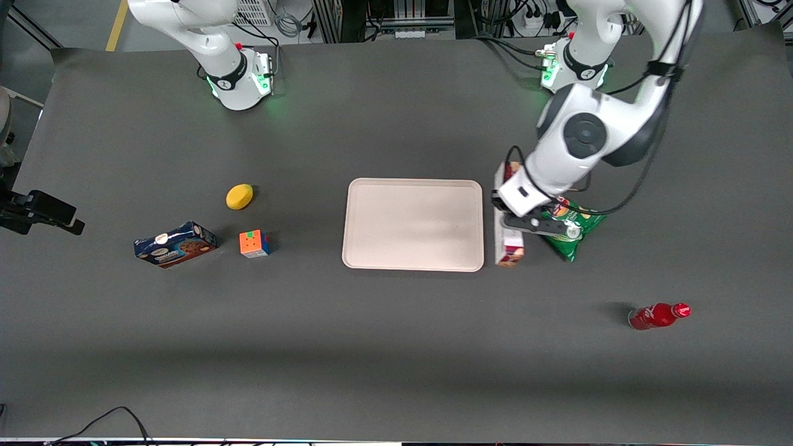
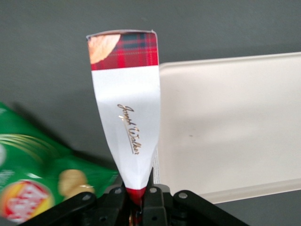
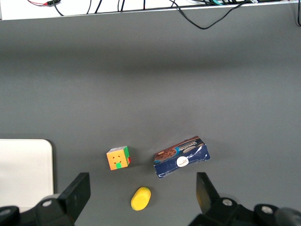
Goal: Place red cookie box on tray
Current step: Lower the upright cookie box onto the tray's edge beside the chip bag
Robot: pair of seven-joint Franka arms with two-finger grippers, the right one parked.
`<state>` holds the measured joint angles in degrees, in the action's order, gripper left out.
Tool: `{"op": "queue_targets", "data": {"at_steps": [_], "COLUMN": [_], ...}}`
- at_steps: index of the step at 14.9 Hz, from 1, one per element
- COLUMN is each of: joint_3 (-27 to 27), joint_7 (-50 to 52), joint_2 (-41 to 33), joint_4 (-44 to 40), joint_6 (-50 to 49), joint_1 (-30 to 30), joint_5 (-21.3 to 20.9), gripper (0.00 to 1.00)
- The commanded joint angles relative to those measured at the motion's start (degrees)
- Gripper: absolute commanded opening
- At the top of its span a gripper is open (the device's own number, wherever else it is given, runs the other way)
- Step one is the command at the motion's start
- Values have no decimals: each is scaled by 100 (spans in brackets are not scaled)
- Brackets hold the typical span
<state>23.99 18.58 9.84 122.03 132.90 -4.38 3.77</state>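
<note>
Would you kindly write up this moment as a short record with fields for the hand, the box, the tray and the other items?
hand: the left arm's hand is shut on the middle of the red cookie box
red cookie box: beside the tray's edge, between tray and green chip bag, not yet on the tray
tray: mid-table, nothing on it
toward the parked arm's end: blue cookie box, puzzle cube, yellow lemon
nearer the front camera: red bottle, lying down

On my surface [image 1: 396,347] I count one tray [image 1: 414,186], two cookie boxes, one red [image 1: 509,248] and one blue [image 1: 175,244], one chip bag [image 1: 573,238], one bottle [image 1: 658,315], one cube [image 1: 254,243], one lemon [image 1: 239,197].

My fingers [image 2: 123,200] close on the red one.
</note>
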Motion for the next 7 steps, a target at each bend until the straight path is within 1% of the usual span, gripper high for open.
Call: {"op": "queue_targets", "data": {"at_steps": [1,3,5,7], "joint_3": [289,377,404,448], "joint_7": [743,936,1191,1376], "joint_2": [61,236,412,544], "joint_4": [400,497,690,735], "joint_6": [666,920,1446,1625], "joint_1": [-107,-160,-256,-371], "joint_5": [-87,-87,-87,-166], "gripper": [0,0,0,0]}}
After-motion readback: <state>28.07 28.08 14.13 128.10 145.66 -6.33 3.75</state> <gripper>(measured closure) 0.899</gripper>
